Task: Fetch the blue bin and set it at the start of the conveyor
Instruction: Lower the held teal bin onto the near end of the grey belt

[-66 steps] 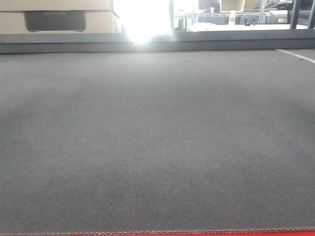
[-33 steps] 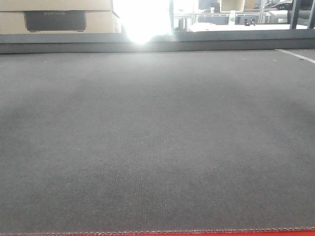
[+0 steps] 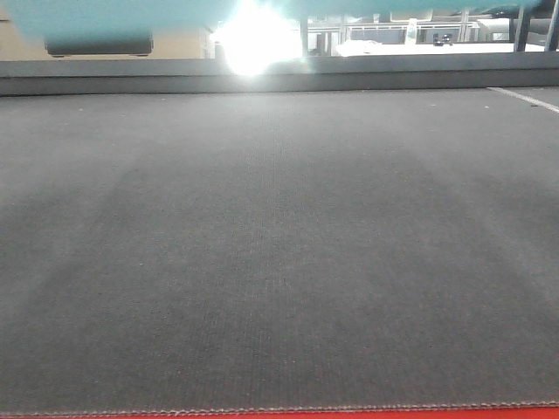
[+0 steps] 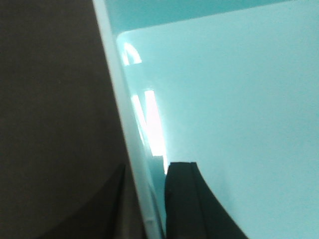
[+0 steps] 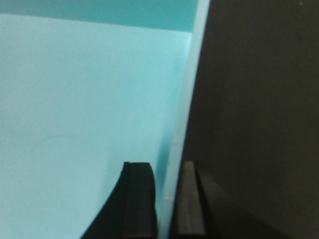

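Note:
The blue bin [image 3: 105,16] shows as a pale turquoise strip along the top edge of the front view, hanging above the conveyor start [image 3: 279,244], a wide dark grey belt with a red frame edge [image 3: 279,415]. In the left wrist view my left gripper [image 4: 149,172] is shut on the bin's side wall, one finger inside the bin [image 4: 239,99] and one outside. My right gripper [image 5: 164,169] is shut on the opposite wall of the bin [image 5: 75,99] in the same way. Dark belt lies beyond both walls.
A grey rail [image 3: 279,77] closes the belt's far side. Behind it stand a cardboard box with a dark panel [image 3: 96,42], window glare [image 3: 253,39] and shelving. A white line [image 3: 524,98] crosses the belt's far right corner.
The turquoise bin has come into the top of the front view, covering part of the background, and a broad shadow has spread over the belt.

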Motion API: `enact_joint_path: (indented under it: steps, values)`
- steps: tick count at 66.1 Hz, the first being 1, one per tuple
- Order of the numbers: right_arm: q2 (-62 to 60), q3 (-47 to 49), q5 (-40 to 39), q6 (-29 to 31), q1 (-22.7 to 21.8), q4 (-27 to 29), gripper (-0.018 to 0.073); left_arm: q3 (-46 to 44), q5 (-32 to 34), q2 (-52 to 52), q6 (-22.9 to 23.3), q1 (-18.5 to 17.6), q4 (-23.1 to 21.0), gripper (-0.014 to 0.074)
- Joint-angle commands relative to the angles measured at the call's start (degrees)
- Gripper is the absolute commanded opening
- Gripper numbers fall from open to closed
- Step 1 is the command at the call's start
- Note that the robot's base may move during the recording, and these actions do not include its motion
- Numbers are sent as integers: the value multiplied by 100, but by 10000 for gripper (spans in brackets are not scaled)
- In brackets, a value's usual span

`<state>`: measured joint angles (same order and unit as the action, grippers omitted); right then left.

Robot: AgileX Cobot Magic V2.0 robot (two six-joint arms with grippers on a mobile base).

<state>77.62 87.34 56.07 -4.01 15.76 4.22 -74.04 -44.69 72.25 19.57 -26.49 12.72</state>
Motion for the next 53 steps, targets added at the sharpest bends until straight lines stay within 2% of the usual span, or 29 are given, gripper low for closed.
enact_joint_path:
  steps: [1, 7, 19, 28, 41, 48, 53]
  values:
    - [252, 38, -191, 140, 59, 245, -153, 537, 868, -33, 38, 125, -377, -111]
    - [551, -88, -172, 140, 59, 245, -153, 975, 1193, 6, 38, 334, -477, -111]
    - [942, -993, -682, 140, 59, 245, -153, 1220, 1316, 336, 38, 622, -477, -111]
    - [1093, -1710, -1231, 140, 59, 245, -153, 1220, 1412, 683, 17, 625, -477, -111]
    - [1106, -1916, -1564, 140, 59, 245, -146, 1220, 1365, 1062, 17, 612, -477, -111]
    - [1106, -1901, -1606, 140, 59, 245, -57, 1220, 1296, 1104, 17, 612, -477, -73]
    - [1106, -1892, -1619, 140, 59, 245, 90, 1220, 1296, 1104, 17, 612, -477, 24]
